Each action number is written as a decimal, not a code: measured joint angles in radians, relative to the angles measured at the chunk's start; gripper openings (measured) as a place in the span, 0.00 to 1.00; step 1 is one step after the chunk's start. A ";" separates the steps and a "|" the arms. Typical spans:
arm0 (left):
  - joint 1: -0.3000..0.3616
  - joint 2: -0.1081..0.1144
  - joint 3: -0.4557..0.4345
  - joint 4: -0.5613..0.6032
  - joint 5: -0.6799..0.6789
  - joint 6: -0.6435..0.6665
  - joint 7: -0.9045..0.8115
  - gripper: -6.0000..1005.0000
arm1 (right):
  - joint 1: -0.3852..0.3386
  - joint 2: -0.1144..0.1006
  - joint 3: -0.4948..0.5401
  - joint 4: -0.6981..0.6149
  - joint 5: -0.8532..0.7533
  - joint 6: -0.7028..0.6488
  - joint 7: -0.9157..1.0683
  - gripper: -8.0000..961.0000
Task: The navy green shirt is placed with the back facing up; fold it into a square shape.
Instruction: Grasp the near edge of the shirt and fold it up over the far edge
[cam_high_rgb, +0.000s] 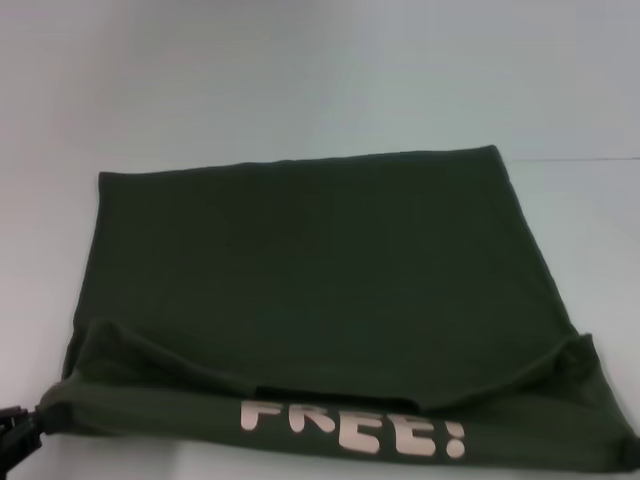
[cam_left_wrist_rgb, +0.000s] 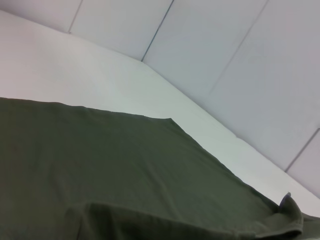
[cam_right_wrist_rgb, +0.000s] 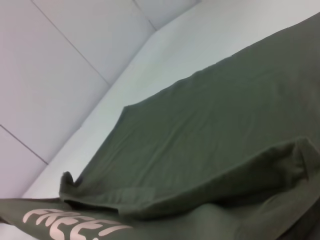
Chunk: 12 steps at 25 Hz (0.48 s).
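Here the navy green shirt (cam_high_rgb: 320, 290) lies spread across the white table (cam_high_rgb: 300, 80), its long axis running from 9 o'clock to 3 o'clock in the head view, with the far edge flat and straight toward 12. The near edge, toward 6 o'clock, is turned up and over so that a band of the printed side shows, the pale lettering (cam_high_rgb: 352, 428) reading "FREE!" along it. That band sags in the middle and rises at both near corners — a sign, as I judge it, that the corners are being carried toward 12 for a lengthwise fold. The left pincer (cam_high_rgb: 15, 435) shows only as a dark shape at the 8 o'clock corner of the head view, touching the cloth there; it is nearly shut, clamped on the cloth. The right pincer is not seen in any view, though the raised corner at 4 o'clock suggests that it is close by. The cloth lies ahead of both arms, toward 12, and each arm is nearest its own corner. The coming move turns on keeping both corners level and travelling straight toward the far edge — if one side leads, the fold line will skew off the long axis and the square will come out crooked.
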 joint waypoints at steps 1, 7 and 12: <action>0.005 0.004 0.001 -0.002 0.001 0.013 0.001 0.03 | -0.010 0.000 0.013 0.006 -0.001 -0.013 -0.010 0.06; 0.019 0.020 -0.001 -0.007 0.044 0.092 0.001 0.03 | -0.057 -0.002 0.058 0.020 -0.005 -0.085 -0.045 0.07; 0.041 0.021 -0.002 -0.007 0.069 0.142 -0.005 0.03 | -0.079 -0.006 0.078 0.013 -0.012 -0.114 -0.046 0.07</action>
